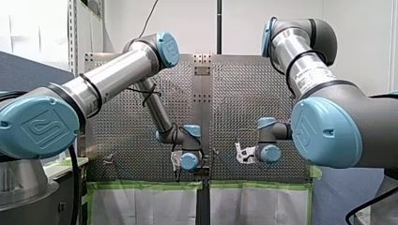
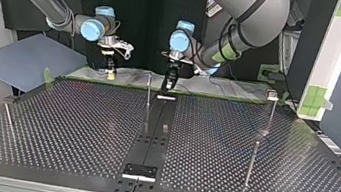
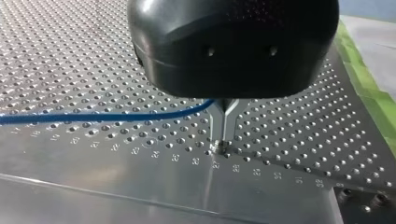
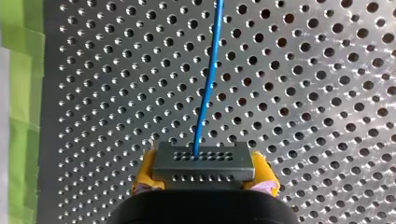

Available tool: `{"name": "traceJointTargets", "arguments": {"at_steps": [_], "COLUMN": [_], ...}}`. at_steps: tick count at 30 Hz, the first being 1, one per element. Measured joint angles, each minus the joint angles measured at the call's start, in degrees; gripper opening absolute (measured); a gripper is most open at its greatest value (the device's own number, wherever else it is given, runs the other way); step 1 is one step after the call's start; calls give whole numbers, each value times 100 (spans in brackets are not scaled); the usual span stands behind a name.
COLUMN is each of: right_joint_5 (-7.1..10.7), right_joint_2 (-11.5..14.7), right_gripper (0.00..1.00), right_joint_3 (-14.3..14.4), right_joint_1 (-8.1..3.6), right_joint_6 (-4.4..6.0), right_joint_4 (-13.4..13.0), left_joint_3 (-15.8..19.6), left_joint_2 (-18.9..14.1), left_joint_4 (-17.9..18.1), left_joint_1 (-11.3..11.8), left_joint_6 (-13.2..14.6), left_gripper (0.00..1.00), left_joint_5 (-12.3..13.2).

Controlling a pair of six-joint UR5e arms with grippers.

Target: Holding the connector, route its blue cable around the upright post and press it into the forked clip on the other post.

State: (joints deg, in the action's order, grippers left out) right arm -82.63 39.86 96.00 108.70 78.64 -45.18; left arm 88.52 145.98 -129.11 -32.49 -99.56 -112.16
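Note:
In the right wrist view my right gripper (image 4: 203,176) is shut on a grey connector (image 4: 203,161) between yellow pads. The blue cable (image 4: 208,79) leaves the connector and runs straight ahead over the perforated plate. In the left wrist view the cable (image 3: 93,116) comes in from the side and ends at the metal fingers (image 3: 219,122) of my left gripper (image 3: 222,145), which are shut with their tips at the plate. In the top view my right gripper (image 2: 110,72) and my left gripper (image 2: 168,83) hang side by side at the far edge. A thin upright post (image 2: 148,93) stands between them.
A post with a block-like head (image 2: 273,96) stands at the top view's right, a plain post (image 2: 251,163) nearer the camera, and a leaning one (image 2: 8,121) at the left. A black strip (image 2: 152,139) runs down the table's middle. Green tape (image 3: 369,88) lines the table's edge.

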Motion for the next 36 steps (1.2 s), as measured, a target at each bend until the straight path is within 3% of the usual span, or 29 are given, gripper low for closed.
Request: {"name": "traceJointTargets", "arguments": {"at_steps": [16, 18, 20, 21, 23, 24, 25, 26, 36], "right_joint_5": [3, 4, 5, 7, 8, 8, 9, 11, 44], "right_joint_2": [-4, -4, -4, -4, -4, -4, -4, -4, -5], "right_gripper": [0, 0, 0, 0, 0, 0, 0, 0, 0], "right_joint_3": [-117, -117, -118, -119, -119, -120, -120, -120, -128], "right_joint_1": [-87, -89, -89, -89, -90, -90, -90, -90, -82], "right_joint_6": [-22, -27, -29, -29, -30, -30, -31, -31, -31], "right_joint_4": [47, 68, 79, 82, 87, 89, 92, 92, 97], "left_joint_3": [-286, -291, -291, -291, -292, -292, -293, -293, -294], "left_joint_2": [4, 4, 2, 1, -2, -2, -3, -3, -60], "left_joint_4": [-416, -442, -463, -484, -535, -582, -619, -661, -1236], "left_joint_1": [226, 236, 239, 239, 231, 222, 213, 204, 65], "left_joint_6": [-28, -25, -16, 3, 56, 99, 131, 162, 400], "left_gripper": [0, 5, 28, 28, 68, 68, 96, 100, 100], "left_joint_5": [279, 307, 349, 383, 424, 440, 451, 462, 811]}}
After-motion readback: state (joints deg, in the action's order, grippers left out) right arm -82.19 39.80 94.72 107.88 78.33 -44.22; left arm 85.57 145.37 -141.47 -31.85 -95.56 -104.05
